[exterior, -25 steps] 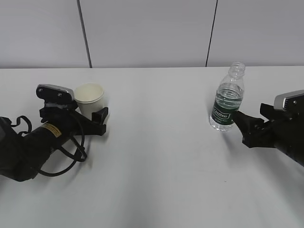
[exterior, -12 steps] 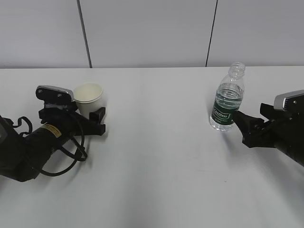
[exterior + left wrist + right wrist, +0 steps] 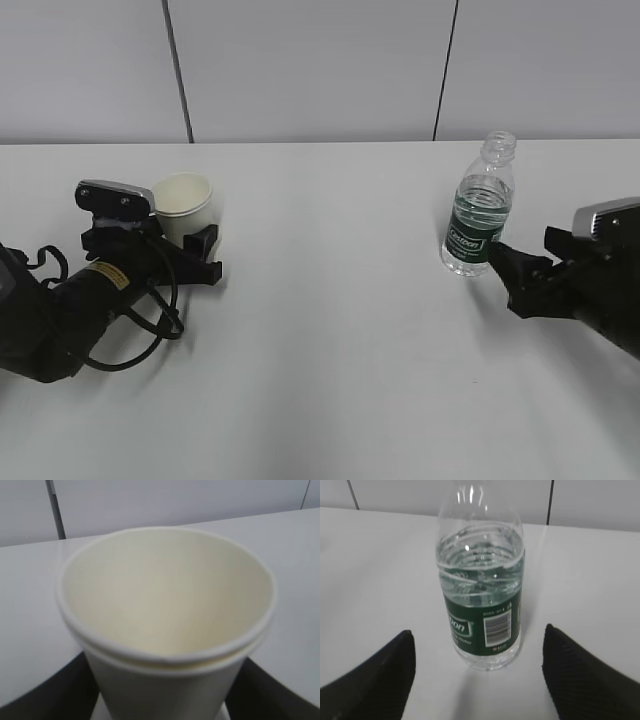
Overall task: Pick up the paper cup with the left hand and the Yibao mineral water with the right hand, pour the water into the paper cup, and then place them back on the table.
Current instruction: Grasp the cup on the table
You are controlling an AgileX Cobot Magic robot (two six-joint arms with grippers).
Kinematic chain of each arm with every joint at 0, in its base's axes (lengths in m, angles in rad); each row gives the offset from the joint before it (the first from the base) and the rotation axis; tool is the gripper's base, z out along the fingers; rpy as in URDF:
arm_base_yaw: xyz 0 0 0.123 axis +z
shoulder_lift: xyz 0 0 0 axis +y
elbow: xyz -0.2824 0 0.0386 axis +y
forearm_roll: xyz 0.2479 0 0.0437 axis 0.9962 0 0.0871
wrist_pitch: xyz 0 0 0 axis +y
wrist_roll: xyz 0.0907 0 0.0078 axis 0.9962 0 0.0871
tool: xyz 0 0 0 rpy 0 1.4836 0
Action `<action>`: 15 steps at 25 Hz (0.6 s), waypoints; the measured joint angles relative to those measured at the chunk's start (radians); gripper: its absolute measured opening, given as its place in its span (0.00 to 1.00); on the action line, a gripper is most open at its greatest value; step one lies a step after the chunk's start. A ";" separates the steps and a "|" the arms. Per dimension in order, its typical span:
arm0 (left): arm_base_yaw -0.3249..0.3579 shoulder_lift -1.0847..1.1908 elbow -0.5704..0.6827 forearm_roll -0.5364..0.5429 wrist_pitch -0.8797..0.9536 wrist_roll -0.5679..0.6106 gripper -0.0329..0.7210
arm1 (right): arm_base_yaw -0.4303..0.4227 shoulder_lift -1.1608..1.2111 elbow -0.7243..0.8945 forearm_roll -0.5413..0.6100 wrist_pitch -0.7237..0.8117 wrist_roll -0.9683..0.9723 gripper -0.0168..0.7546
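Note:
The paper cup [image 3: 185, 204] stands on the white table [image 3: 330, 340] at the left, tilted slightly. My left gripper [image 3: 192, 238] has a finger against each side of its lower wall. In the left wrist view the cup [image 3: 165, 600] fills the frame, with black fingers [image 3: 45, 695] pressed to both sides; the left gripper [image 3: 162, 702] is shut on it. The Yibao mineral water [image 3: 480, 215] stands upright at the right, capless and partly full. My right gripper [image 3: 497, 258] is open just before it. In the right wrist view the bottle [image 3: 482, 595] stands centred at the tips of the right gripper [image 3: 477, 632], untouched.
A grey panelled wall [image 3: 320, 70] runs along the table's far edge. Loose black cables [image 3: 150, 320] hang from the left arm onto the tabletop. Bare tabletop lies between the cup and the bottle.
The left gripper's fingers closed in on the cup, which shifted slightly left and tilted. The right gripper dropped a little lower in front of the bottle. The bottle has not moved.

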 joint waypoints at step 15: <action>0.000 0.000 0.000 0.000 -0.001 0.000 0.64 | 0.000 0.112 -0.069 -0.002 0.000 0.058 0.78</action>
